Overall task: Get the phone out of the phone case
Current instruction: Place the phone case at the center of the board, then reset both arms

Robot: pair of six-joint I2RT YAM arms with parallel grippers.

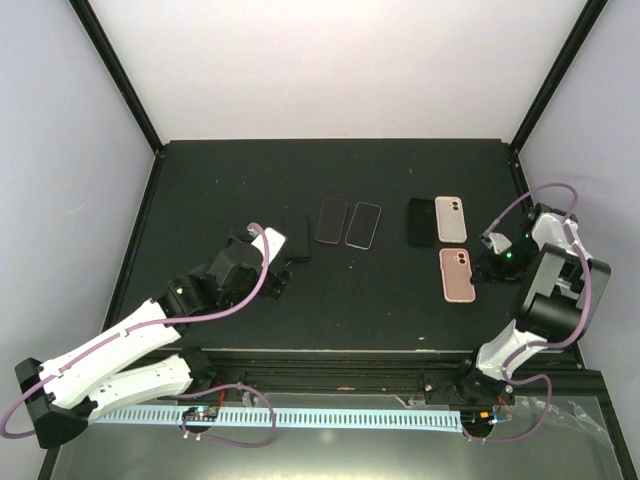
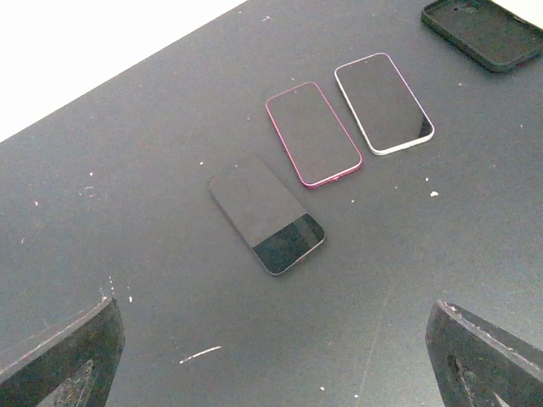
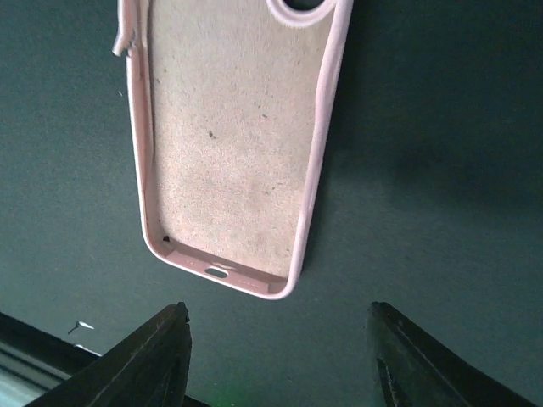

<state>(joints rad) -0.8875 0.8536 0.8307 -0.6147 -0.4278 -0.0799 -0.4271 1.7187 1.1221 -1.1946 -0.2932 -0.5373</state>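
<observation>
Right gripper: jaws apart | pink case: empty, just ahead, untouched

Table mat: matte black, scattered white specks.
Pink case: pale pink rim, tan lining, dark flecks.
Beyond pink case: cream case, black case.
Left of pink case: silver-edged phone, magenta-edged phone, dark phone; all screens black.

The pink case has a matt, felt-like lining, and the black table looks matt.
</observation>
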